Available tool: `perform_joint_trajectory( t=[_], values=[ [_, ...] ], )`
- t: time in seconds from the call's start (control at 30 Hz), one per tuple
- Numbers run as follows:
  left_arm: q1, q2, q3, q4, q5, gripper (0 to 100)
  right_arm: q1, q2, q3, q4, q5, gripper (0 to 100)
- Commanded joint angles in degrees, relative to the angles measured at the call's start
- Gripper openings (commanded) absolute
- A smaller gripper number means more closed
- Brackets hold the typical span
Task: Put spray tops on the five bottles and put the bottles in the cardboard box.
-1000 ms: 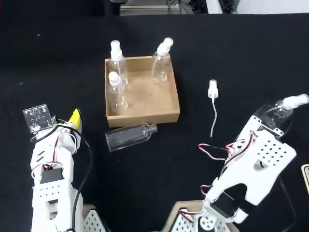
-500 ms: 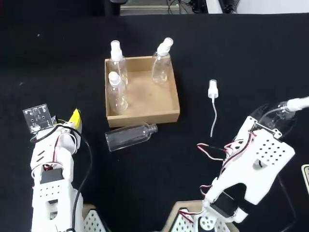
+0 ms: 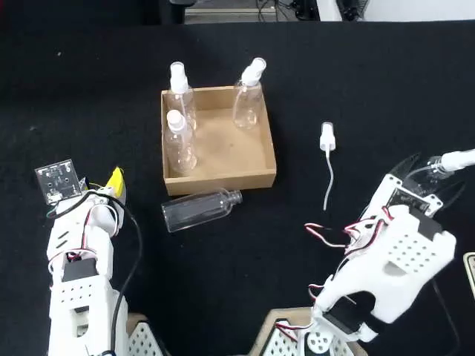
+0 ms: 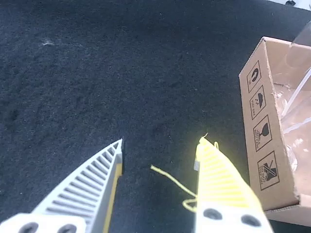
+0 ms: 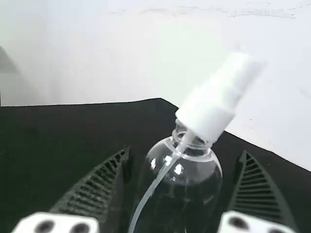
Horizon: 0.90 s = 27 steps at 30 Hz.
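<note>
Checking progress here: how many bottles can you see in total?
5. Three capped bottles stand in the cardboard box, an uncapped bottle lies just in front of it, and a fifth bottle sits inside the open right claw. None seems hidden.

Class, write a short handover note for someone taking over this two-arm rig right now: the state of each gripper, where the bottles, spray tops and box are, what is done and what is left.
Left gripper: open, empty, over the table beside the cardboard box.
Right gripper: open, jaws either side of a capped bottle at the right of the table, not closed on it. Its spray top looks crooked.
Done: three capped bottles stand in the box.
On the table: an uncapped bottle lies in front of the box, and a loose spray top lies to the box's right.
Left to do: box the right-hand bottle, then cap and box the lying one.
</note>
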Motion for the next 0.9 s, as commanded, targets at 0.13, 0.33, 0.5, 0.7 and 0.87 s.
perform_joint_trajectory(
  t=[0.13, 0.33, 0.5, 0.7, 0.87],
  values=[
    [0.8, -0.8, -0.7, -1.2, -0.3, 22, -0.2, -7.1, 0.3, 4.9, -0.1, 28.2],
    [0.7, -0.8, -0.7, -1.2, -0.3, 22, 0.6, -8.4, -2.9, 14.0, -0.1, 28.2],
    [0.8, -0.8, -0.7, -1.2, -0.3, 22, 1.7, -8.4, -4.6, 19.1, -0.1, 28.2],
    [0.8, -0.8, -0.7, -1.2, -0.3, 22, 1.5, -8.7, -4.7, 18.9, -0.1, 28.2],
    [0.8, -0.8, -0.7, -1.2, -0.3, 22, 1.2, -8.7, -3.9, 15.0, -0.1, 28.2]
  ],
)
